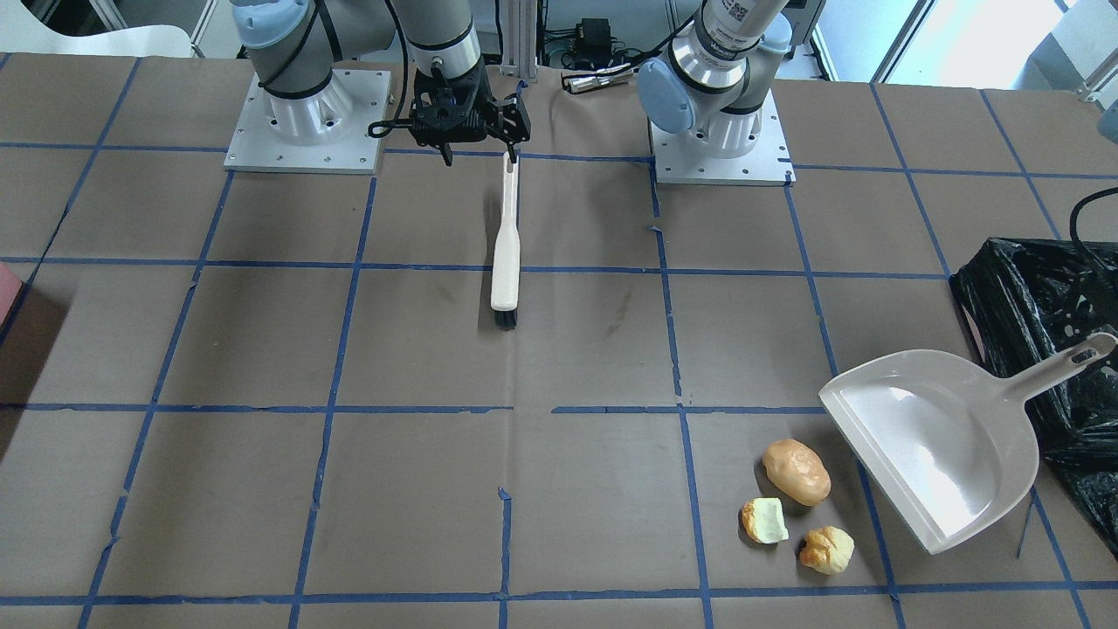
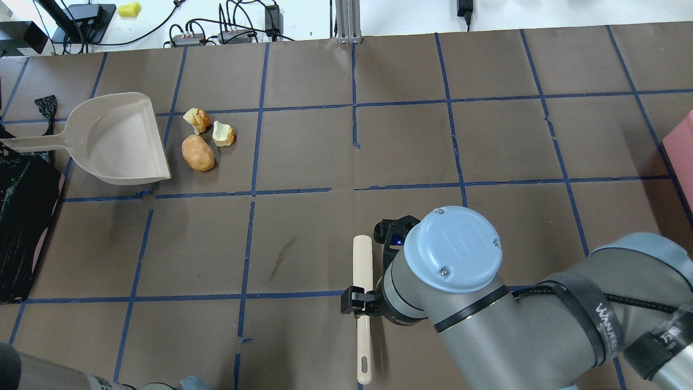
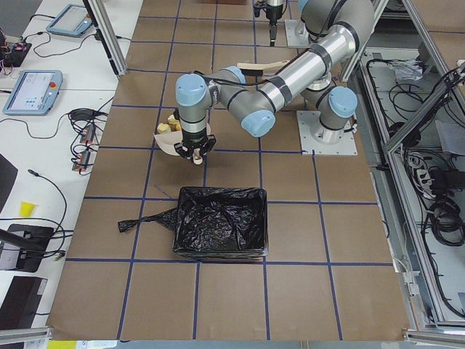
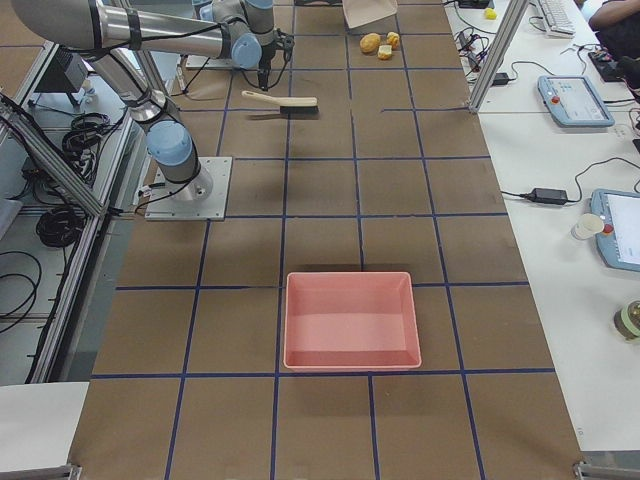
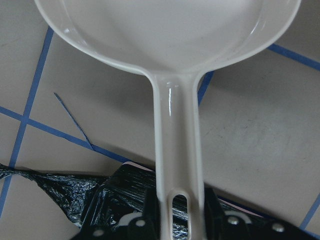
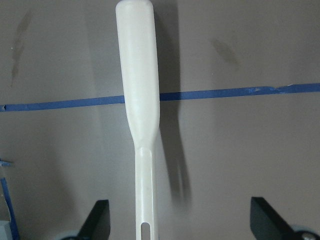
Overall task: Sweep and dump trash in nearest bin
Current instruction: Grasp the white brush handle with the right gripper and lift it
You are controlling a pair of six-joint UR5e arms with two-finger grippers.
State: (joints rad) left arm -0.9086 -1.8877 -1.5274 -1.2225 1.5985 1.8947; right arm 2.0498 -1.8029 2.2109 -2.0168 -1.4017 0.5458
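The trash lies in a small cluster just off the mouth of the grey dustpan: a tan potato-like oval, a pale bitten chunk and a golden bread-like lump. The bin, lined with a black bag, stands right behind the dustpan's handle. My left gripper is shut on the end of that handle, above the bin's edge. A cream brush lies flat on the table. My right gripper stands open astride its thin handle, which sits nearer one finger.
A pink tray sits at the table's far end, on my right. Both arm bases are bolted along the robot's edge of the table. Blue tape lines grid the brown tabletop. Cables and devices lie on the benches beside it.
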